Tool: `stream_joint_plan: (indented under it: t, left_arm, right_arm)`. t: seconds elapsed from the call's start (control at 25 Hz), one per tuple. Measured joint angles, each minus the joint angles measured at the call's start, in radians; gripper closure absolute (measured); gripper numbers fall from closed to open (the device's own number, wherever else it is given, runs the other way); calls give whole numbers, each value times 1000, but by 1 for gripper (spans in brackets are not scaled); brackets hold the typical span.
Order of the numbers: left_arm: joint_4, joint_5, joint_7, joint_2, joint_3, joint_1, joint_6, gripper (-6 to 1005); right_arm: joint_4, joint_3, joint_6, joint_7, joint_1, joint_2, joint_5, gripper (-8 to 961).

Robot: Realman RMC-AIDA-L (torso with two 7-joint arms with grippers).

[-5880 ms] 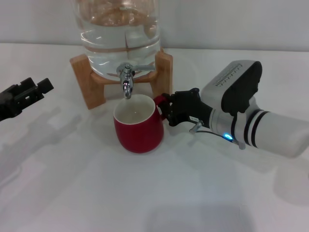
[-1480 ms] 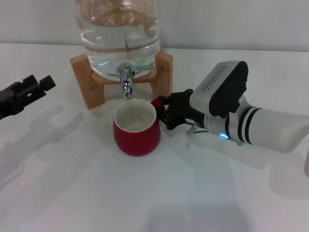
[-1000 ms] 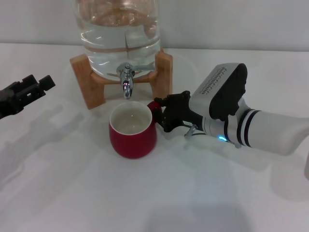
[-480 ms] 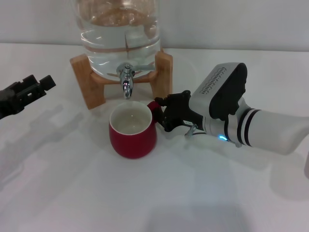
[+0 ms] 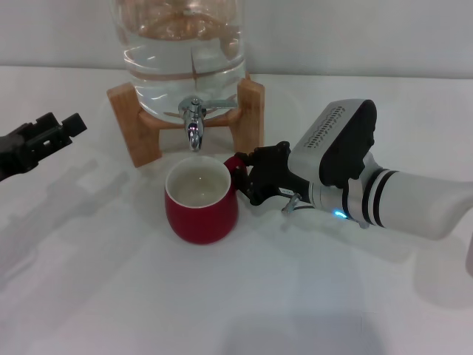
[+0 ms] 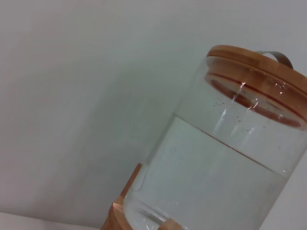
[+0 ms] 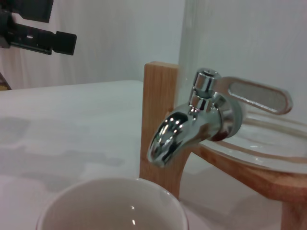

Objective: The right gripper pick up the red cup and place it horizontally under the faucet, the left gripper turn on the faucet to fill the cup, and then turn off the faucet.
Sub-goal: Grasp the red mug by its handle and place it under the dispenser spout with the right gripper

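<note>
At the cup's handle my right pincer (image 5: 250, 177) is clenched on the small red loop of the red cup (image 5: 201, 203), which stands upright on the white bench (image 5: 244, 296), its mouth just below and slightly in front of the faucet (image 5: 193, 123). Since the earliest frame I have drawn the cup leftward and a little toward me; over the last half second it has barely shifted. My left pincer (image 5: 65, 127) hovers well apart at the bench's left side, much where it was before; it is wide open.

From my right wrist I see the chrome spout (image 7: 192, 122) close up, its flat lever pointing sideways, with the cup's white rim (image 7: 112, 203) beneath and the wooden stand (image 7: 160, 110) behind. My left wrist sees only the glass water jar (image 6: 230, 158) with its wooden lid.
</note>
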Motion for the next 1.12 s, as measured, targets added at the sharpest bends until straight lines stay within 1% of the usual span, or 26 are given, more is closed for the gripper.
stream_joint_plan:
  t: [0.52,0.72,0.92,1.12]
  left_arm:
    - [-1,0,0,0,0,0,-1,104]
    - [-1,0,0,0,-2,0,-1,104]
    - [0,0,0,0,-3,0,0,104]
    - [1,0,0,0,-3,0,0,104]
  right_arm:
    - [0,4,2,0,0,0,0,726]
    - [-1,5,2,0,1,0,0,651]
    - [-1,6,5,0,1,0,0,651]
    - [-7,1,39,0,3,-3,-4,651]
